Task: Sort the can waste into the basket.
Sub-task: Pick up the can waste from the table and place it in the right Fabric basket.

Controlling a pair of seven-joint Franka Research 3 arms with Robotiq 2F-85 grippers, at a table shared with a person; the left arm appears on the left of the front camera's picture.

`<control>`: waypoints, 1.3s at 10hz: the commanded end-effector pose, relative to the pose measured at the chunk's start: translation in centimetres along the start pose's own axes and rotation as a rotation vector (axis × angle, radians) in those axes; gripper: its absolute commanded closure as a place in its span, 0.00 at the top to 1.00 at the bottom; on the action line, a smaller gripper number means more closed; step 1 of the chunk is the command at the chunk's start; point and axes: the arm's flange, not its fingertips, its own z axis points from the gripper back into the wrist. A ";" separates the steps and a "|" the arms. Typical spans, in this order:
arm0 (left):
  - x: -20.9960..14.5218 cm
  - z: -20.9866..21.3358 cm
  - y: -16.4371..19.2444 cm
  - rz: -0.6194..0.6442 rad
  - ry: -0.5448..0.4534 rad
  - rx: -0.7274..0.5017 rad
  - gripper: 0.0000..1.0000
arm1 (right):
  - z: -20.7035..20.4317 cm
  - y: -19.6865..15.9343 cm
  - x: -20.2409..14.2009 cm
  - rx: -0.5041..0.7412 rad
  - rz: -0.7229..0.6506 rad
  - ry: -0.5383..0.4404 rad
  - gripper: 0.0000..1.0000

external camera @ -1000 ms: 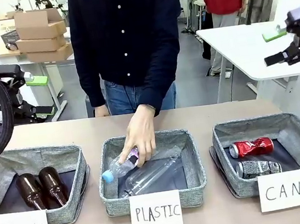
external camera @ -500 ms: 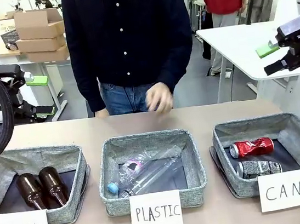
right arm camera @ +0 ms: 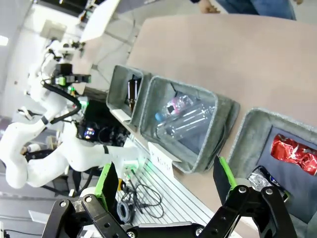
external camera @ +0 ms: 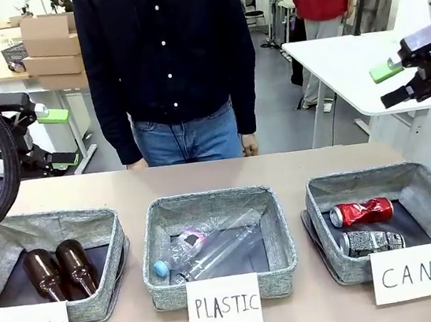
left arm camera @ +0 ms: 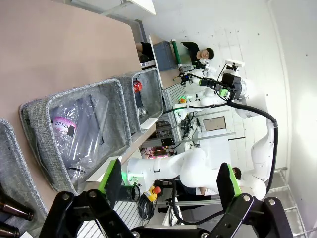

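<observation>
Taking the middle basket carded "PLASTIC" (external camera: 217, 244) as the landmark: to its left sits the basket carded "BOTTLE" (external camera: 50, 266) with two brown glass bottles (external camera: 59, 270) lying side by side in it. Above and well left of the landmark, the left gripper (external camera: 55, 137) hangs off the table with its green-padded jaws spread wide and nothing between them. The landmark itself holds clear plastic bottles (external camera: 211, 249), one with a blue cap. Behind it, at the far edge of the table (external camera: 280, 167), stands a person (external camera: 167, 64) with hands down at the sides.

To the landmark's right is the basket carded "CAN" (external camera: 390, 221). In it lie the can waste: a shiny, dented red can (external camera: 360, 212) on its side and, just in front of it, a black can with silver-grey pattern (external camera: 371, 241).

The right gripper (external camera: 397, 81) hangs high above and right of these cans, well apart from them, jaws wide and empty.
</observation>
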 end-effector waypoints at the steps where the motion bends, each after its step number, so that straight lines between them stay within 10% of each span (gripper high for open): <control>1: 0.0 0.0 -0.4 0.005 -0.006 -0.021 1.00 | 0.2 -0.1 0.0 -0.004 0.029 0.008 1.00; 13: 0.0 0.0 -0.4 0.005 -0.006 -0.021 1.00 | 0.2 -0.1 0.0 -0.004 0.029 0.008 1.00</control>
